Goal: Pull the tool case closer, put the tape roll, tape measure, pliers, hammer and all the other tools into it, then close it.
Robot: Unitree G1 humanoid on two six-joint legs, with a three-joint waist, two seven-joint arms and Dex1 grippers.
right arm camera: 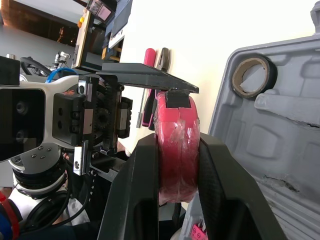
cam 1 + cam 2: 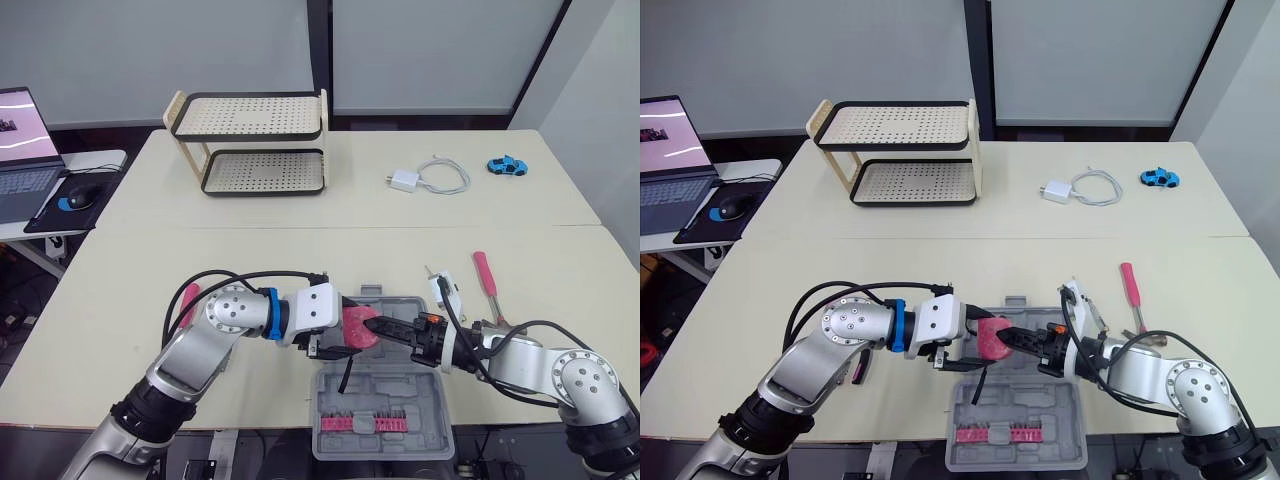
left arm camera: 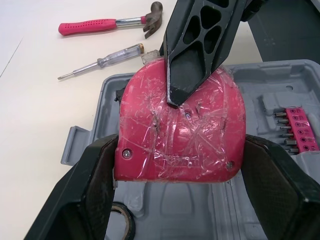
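Note:
A pink tape measure (image 2: 357,325) wrapped in clear film hangs over the open grey tool case (image 2: 420,395) at the table's front edge. My left gripper (image 2: 349,327) is shut on it, one finger (image 3: 92,182) on each side. My right gripper (image 1: 179,150) comes from the opposite side and is also shut on it across its flat faces. A black tape roll (image 1: 253,76) lies in the back half of the case, a pink strip of bits (image 2: 362,424) in the front half. The pink-handled hammer (image 2: 488,285) and a test screwdriver (image 2: 445,290) lie right of the case. Pink-handled pliers (image 2: 188,305) lie to its left.
At the back of the table stands a two-tier perforated rack (image 2: 250,145). A white charger with cable (image 2: 430,178) and a blue toy car (image 2: 507,165) lie at the back right. A laptop (image 2: 25,150) and mouse (image 2: 80,197) sit on a side desk at the left.

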